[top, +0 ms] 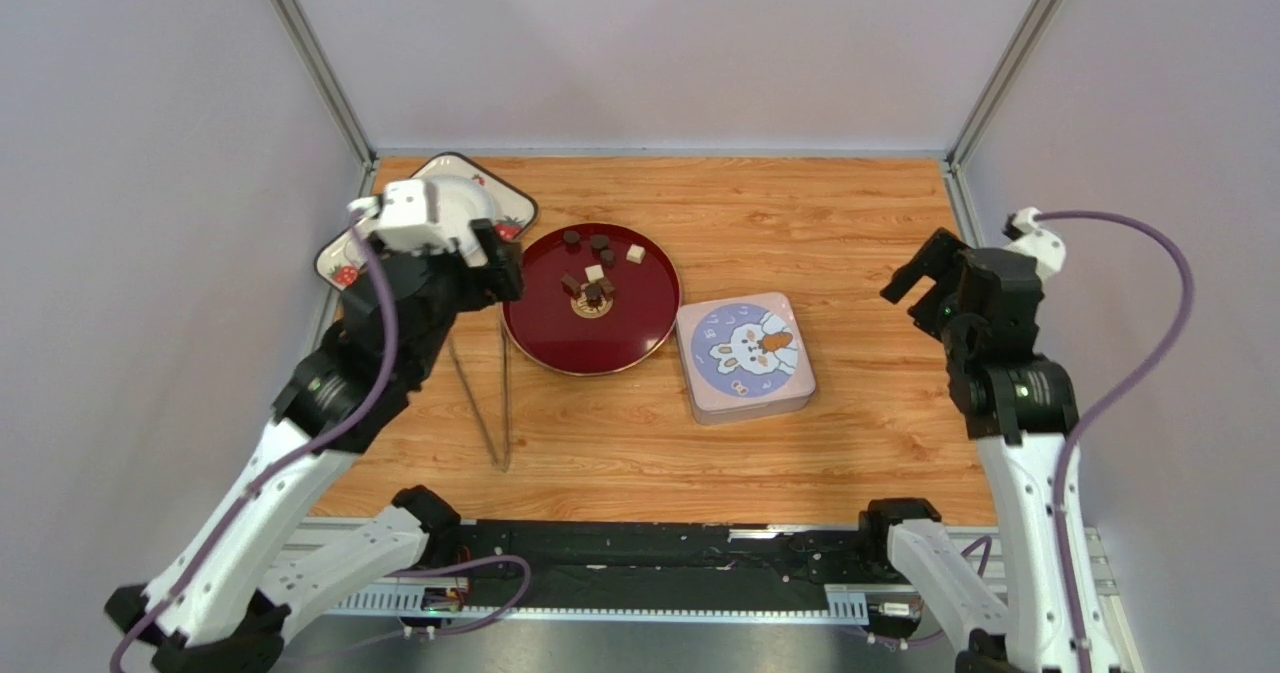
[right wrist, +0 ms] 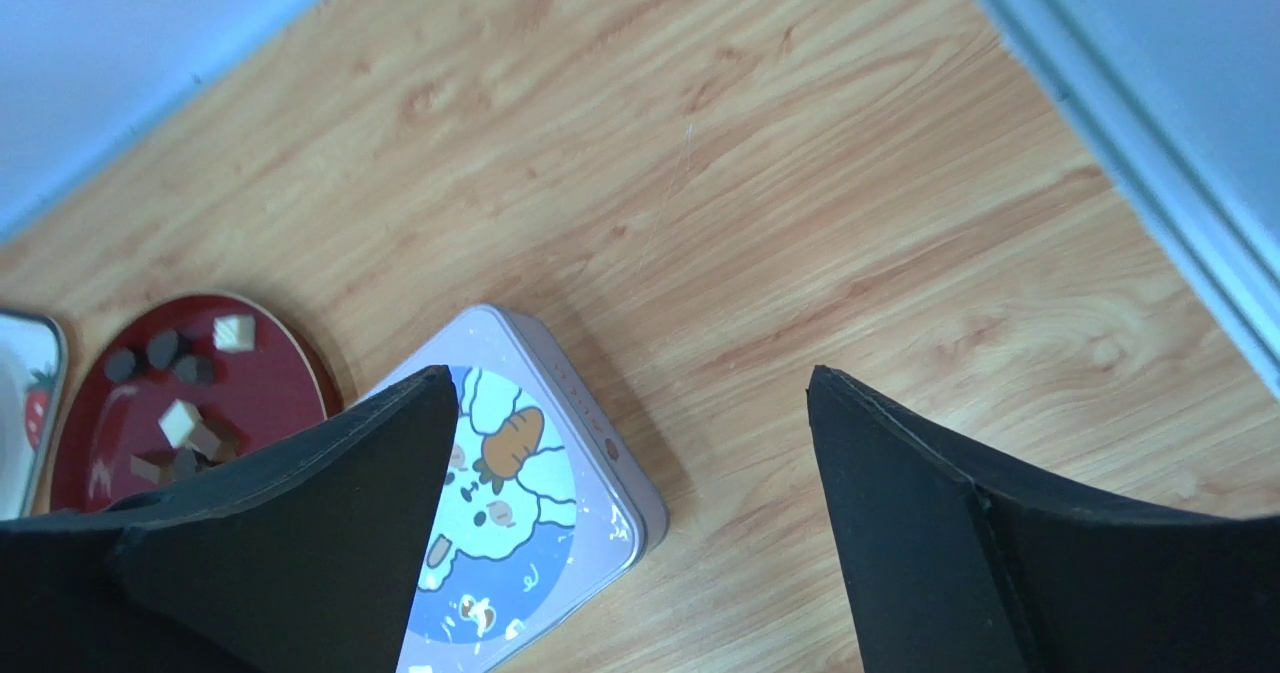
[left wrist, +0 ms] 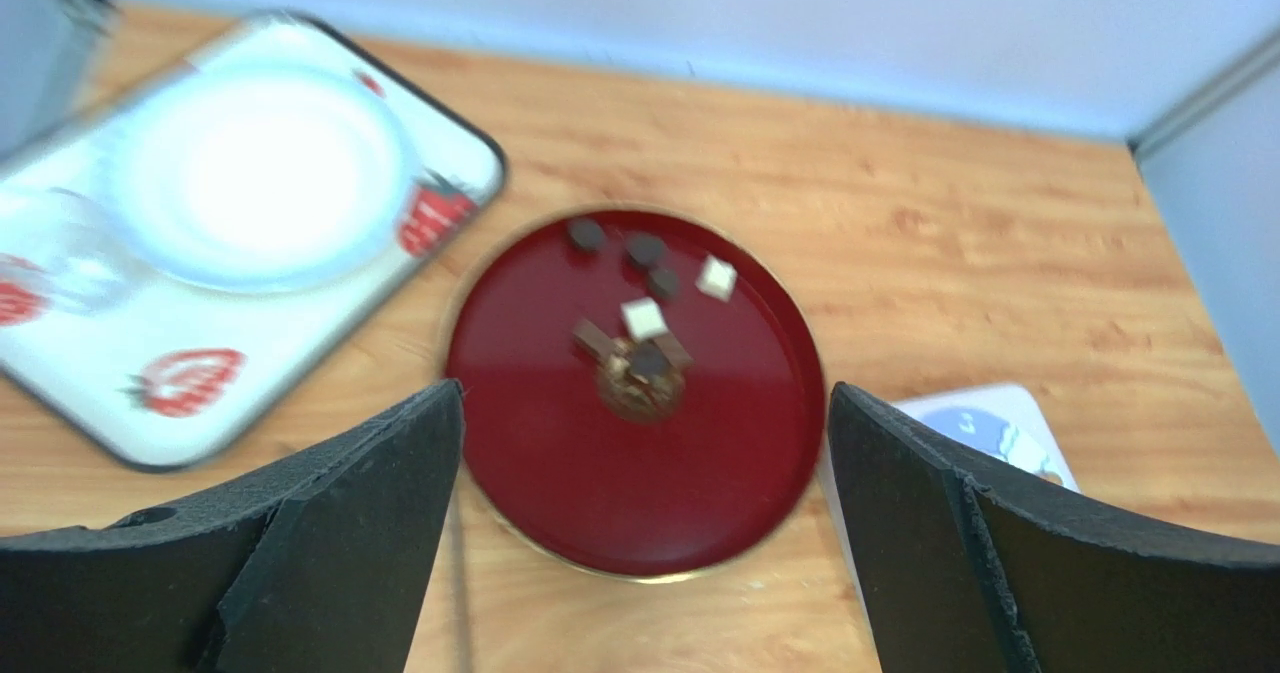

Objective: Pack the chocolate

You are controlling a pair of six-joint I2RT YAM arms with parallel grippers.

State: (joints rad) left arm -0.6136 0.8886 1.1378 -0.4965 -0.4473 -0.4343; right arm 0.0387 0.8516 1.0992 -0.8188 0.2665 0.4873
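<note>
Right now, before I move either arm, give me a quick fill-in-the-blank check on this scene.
The chocolate lies on the round ____ plate.
The rabbit-print lid sits ____ the square tin.
The left tool and right tool both stand ____, holding nothing.
Missing: red; on; open.

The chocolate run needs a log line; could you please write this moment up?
chocolate: loose on red plate | tin: lid on | left hand: open, empty | right hand: open, empty

No text is readable; the tin lid (top: pixel 747 355) perhaps bears tiny marks, too blurred to tell.
</note>
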